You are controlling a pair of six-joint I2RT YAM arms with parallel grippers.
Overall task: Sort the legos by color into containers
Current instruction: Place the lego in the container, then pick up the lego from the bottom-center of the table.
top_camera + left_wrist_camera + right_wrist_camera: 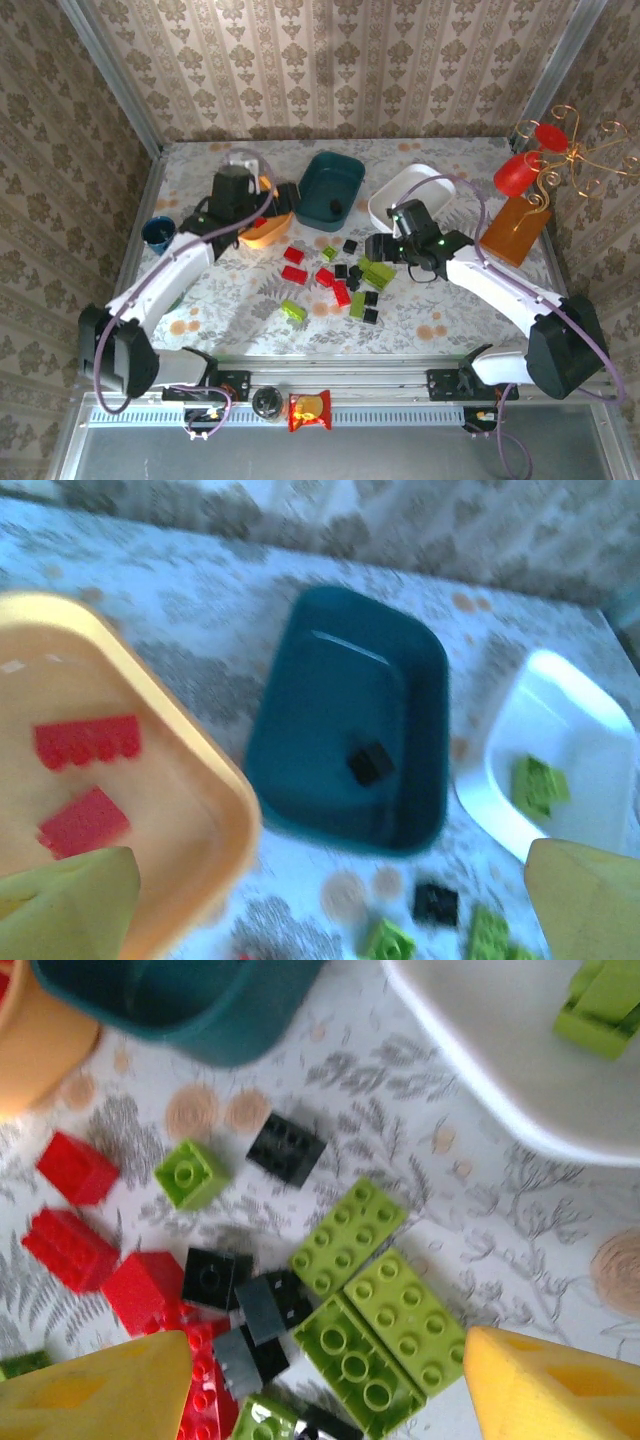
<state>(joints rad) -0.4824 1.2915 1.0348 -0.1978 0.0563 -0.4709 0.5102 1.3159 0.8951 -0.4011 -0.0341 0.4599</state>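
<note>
**Flowered tabletop, sort barely begun: one hand empty over the orange bin, the other poised on the greens**

Flowered cloth covers the table (200,300), and most of the legos (340,282) lie loose on it between the two arms.

The left gripper (330,908) hangs with its fingers spread wide and nothing between them. The orange bin (195,815) lies directly below one finger and holds two red bricks (87,742). Ahead of that hand sits the teal bin (330,700) with one black brick (370,763). Farther ahead and off to the side is the white bin (585,730), holding one green brick (540,785).

The right gripper (320,1390) hovers with its fingers spread and empty. A cluster of lime green bricks (385,1325) sits straight beneath it, with black and red pieces just beside.

By my reading, the step in hand is the right arm's pick of a green brick, while the left is free for another red. The pick calls for a straight descent and a close on a single brick. The greens touch each other, so a neighbour may drag along. The carry then goes to the white bin, ahead of that hand.
</note>
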